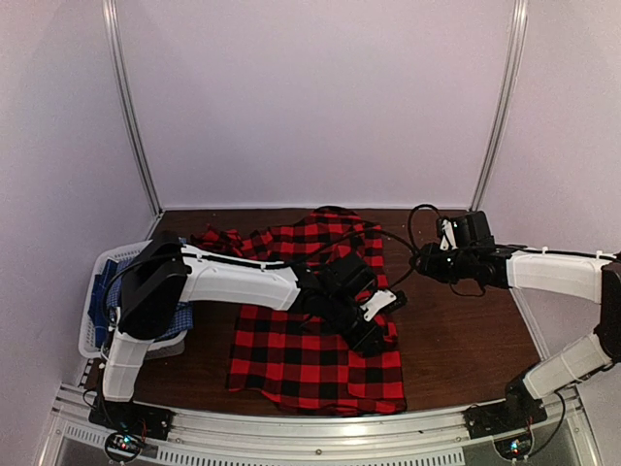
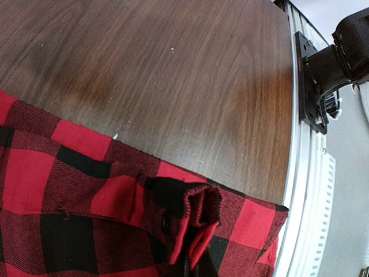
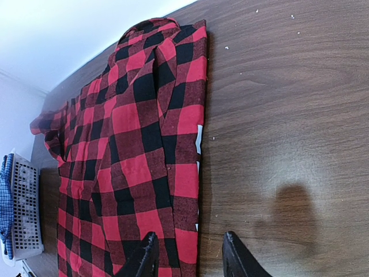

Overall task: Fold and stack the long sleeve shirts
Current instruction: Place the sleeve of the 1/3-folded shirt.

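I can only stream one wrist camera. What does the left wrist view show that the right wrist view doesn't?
Only the left wrist: a bunched fold of the red plaid shirt close up, the metal edge rail and an arm base. Only the right wrist: the collar, the white basket holding the blue check shirt, and the right fingers, apart. Both: that plaid shirt on the wooden table.

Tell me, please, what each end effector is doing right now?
Left end effector: closed, pinching the plaid shirt.
Right end effector: open, holding nothing.
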Controlling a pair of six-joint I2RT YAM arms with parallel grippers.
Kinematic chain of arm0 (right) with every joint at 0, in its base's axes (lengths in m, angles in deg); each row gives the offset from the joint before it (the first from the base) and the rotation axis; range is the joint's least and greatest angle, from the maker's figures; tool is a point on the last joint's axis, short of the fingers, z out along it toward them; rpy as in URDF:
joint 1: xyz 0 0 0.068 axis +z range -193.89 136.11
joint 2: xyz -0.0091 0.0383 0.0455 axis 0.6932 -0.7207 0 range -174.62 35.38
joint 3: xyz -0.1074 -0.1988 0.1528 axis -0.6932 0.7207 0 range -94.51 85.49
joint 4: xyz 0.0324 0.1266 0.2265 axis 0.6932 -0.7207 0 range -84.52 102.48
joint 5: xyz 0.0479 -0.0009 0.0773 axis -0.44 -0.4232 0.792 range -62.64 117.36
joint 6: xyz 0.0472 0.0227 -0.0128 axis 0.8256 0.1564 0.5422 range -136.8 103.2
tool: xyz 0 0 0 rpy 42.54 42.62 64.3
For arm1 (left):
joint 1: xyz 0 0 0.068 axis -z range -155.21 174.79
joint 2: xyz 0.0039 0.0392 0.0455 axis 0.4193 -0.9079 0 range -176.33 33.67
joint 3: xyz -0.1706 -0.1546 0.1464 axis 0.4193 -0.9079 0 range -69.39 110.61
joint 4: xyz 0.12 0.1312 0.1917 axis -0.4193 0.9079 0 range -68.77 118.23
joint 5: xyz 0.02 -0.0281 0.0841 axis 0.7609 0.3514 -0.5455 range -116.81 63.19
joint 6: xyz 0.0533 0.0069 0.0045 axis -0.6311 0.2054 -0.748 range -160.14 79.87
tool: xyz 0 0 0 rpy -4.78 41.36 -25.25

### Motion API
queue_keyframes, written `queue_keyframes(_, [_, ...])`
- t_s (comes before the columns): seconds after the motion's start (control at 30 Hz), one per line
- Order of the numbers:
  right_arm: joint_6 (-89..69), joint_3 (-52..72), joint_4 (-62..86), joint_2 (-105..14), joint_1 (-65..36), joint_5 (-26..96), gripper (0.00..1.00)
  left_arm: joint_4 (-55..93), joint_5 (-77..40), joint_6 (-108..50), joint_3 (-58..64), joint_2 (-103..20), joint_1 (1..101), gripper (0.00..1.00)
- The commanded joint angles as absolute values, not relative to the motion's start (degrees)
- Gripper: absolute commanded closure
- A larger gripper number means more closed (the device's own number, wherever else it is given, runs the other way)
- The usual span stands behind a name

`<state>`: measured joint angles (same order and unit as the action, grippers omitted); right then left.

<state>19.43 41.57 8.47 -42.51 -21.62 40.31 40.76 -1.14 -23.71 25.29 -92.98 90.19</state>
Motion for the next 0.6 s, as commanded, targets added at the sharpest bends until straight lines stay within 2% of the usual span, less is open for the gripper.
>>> queue_keyframes(0.0, [19.8, 41.6, 9.9, -42.4, -21.6, 40.2, 0.61, 39.4, -0.5, -23.5, 27.6, -93.6, 90.7, 1.0])
queue_keyframes(0.47, [20.0, 42.2, 10.8, -43.4, -21.5, 40.9, 0.6, 39.0, 1.4, -24.0, 27.4, -94.5, 90.7, 1.0])
queue_keyframes(0.5, [20.0, 42.2, 10.9, -43.5, -21.6, 41.0, 0.6, 39.0, 1.6, -24.0, 27.4, -94.6, 90.7, 0.99])
queue_keyframes(0.57, [20.1, 42.2, 11.0, -43.8, -21.5, 41.1, 0.6, 39.0, 2.0, -24.0, 27.5, -94.6, 90.7, 0.91])
